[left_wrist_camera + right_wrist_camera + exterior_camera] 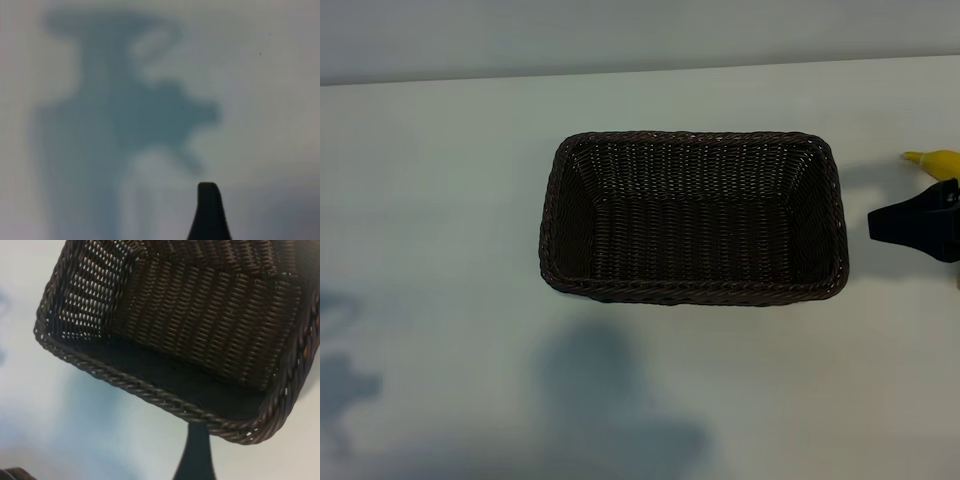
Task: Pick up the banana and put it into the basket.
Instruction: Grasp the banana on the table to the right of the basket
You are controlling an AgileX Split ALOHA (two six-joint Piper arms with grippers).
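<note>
The dark brown woven basket (pixel 692 288) stands empty in the middle of the table; its braided rim (pixel 150 392) fills the right wrist view. Only one yellow end of the banana (pixel 938 161) shows, at the right edge of the exterior view, lying on the table to the right of the basket. My right gripper (pixel 910 222) hovers just on the near side of the banana, pointing at the basket's right end. One dark finger (pixel 196 452) shows, with nothing held. My left gripper is out of the exterior view; one finger (pixel 208 212) shows over bare table, holding nothing.
The pale table (pixel 440 250) runs to a far edge (pixel 620 72) behind the basket. Arm shadows lie on the table at the left (pixel 345 380) and in front of the basket (pixel 605 400).
</note>
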